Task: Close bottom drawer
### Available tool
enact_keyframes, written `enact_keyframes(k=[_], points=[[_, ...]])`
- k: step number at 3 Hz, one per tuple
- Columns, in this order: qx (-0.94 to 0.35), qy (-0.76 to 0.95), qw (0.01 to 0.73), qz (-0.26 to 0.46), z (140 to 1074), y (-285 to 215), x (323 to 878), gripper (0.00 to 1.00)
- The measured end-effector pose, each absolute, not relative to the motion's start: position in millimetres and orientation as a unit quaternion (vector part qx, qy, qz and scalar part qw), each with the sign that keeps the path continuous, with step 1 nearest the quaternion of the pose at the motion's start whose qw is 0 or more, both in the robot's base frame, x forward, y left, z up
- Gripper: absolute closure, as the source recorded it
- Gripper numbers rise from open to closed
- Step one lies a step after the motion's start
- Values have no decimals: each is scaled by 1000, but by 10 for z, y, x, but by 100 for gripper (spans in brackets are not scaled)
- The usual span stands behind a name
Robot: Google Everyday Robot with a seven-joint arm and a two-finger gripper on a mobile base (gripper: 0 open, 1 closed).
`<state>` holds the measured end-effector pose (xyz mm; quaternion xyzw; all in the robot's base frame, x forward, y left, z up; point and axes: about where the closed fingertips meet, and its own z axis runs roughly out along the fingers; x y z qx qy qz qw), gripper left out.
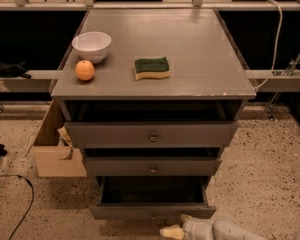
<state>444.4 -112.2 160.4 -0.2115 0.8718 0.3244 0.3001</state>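
The bottom drawer [152,211] is the lowest of three grey drawers and stands pulled out, its dark inside showing. Its flat front panel faces me low in the camera view. The middle drawer [152,167] and the top drawer [151,134] above it are each pulled out a little. My gripper [174,230] shows at the bottom edge, pale with yellowish tips, just below and in front of the bottom drawer's front panel, right of its middle. The arm runs off to the lower right.
The grey cabinet top [200,59] holds a white bowl [91,46], an orange [84,70] and a green-and-yellow sponge [151,67]. An open cardboard box [55,154] stands left of the cabinet. A black cable [20,204] lies on the speckled floor at left.
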Motion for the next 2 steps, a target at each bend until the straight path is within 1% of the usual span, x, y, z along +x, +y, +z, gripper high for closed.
enact_keyframes(k=[1,2], points=[[-211,872,300,324,1604,-1122,4442,0],[-235,860,330,312,1872,-928,4911,0]])
